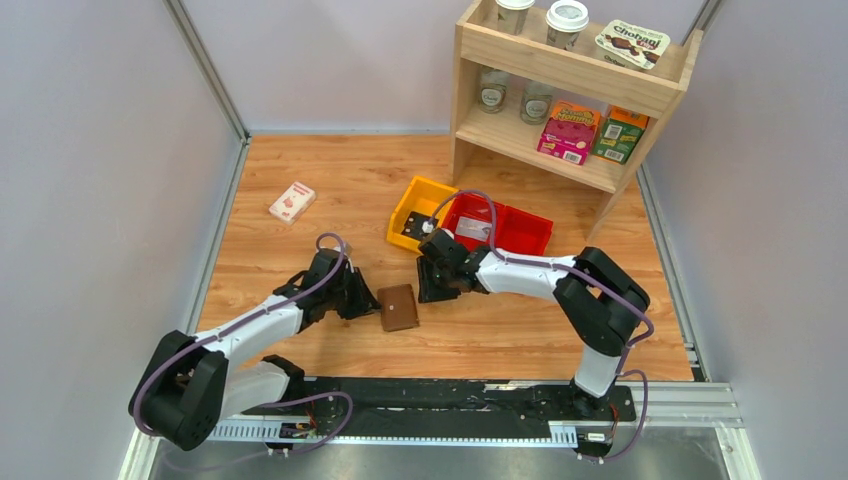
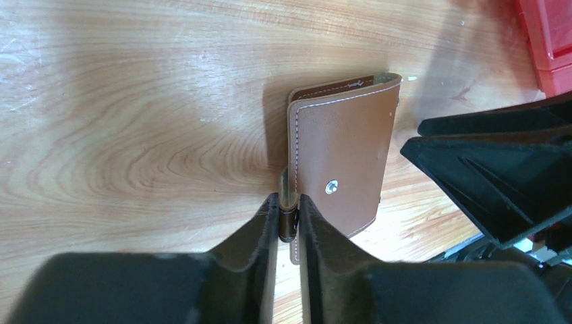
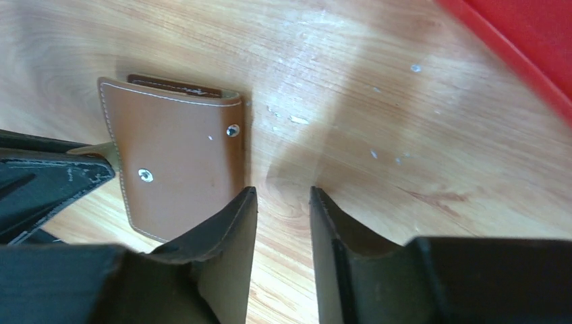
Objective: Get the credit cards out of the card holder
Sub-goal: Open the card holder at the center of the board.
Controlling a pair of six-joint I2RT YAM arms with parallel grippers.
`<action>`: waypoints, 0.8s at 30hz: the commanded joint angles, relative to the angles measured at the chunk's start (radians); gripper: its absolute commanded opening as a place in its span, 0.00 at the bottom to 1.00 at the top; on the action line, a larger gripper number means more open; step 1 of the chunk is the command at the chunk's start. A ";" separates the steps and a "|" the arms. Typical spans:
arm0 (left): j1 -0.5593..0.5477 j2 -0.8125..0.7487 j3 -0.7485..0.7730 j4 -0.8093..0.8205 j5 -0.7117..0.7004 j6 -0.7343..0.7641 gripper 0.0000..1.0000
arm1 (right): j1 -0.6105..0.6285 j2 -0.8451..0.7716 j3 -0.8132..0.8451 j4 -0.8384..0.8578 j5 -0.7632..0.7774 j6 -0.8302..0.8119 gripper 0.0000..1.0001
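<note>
The card holder (image 1: 398,307) is a closed brown leather wallet lying flat on the wooden table, between the two arms. My left gripper (image 2: 289,202) is shut on the small clasp strap that sticks out of the card holder's (image 2: 340,162) left edge. My right gripper (image 3: 283,192) stands open just to the right of the card holder (image 3: 179,162), with bare wood between its fingers. In the top view the left gripper (image 1: 365,303) and right gripper (image 1: 432,290) flank the wallet. No credit cards show; the wallet's inside is hidden.
A yellow bin (image 1: 412,199) and a red bin (image 1: 520,232) stand just behind the right gripper, with a grey flat thing (image 1: 470,227) in the red one. A white-and-red small box (image 1: 291,202) lies at the back left. A wooden shelf (image 1: 570,90) holds cups, jars and boxes.
</note>
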 commanded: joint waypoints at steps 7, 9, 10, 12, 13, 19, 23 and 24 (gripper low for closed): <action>0.007 0.023 0.000 0.169 0.123 0.018 0.00 | 0.074 -0.100 0.150 -0.170 0.197 -0.098 0.59; 0.007 0.008 0.030 0.174 0.154 0.024 0.00 | 0.074 -0.115 0.141 -0.171 0.239 -0.080 0.62; 0.007 -0.003 0.041 0.166 0.168 0.032 0.00 | 0.073 -0.129 0.130 -0.168 0.259 -0.071 0.64; 0.008 -0.038 0.102 0.105 0.159 0.059 0.00 | 0.073 -0.172 0.107 -0.168 0.298 -0.055 0.66; 0.007 -0.049 0.153 0.030 0.128 0.076 0.00 | 0.071 -0.192 0.094 -0.168 0.315 -0.049 0.67; -0.022 -0.014 0.323 -0.167 0.080 0.128 0.00 | 0.058 -0.340 -0.009 -0.168 0.418 -0.022 0.72; -0.105 0.104 0.388 -0.125 0.106 0.107 0.00 | 0.025 -0.416 -0.064 -0.161 0.412 -0.022 0.73; -0.116 0.141 0.397 -0.107 0.115 0.102 0.00 | 0.021 -0.428 -0.074 -0.154 0.402 -0.031 0.73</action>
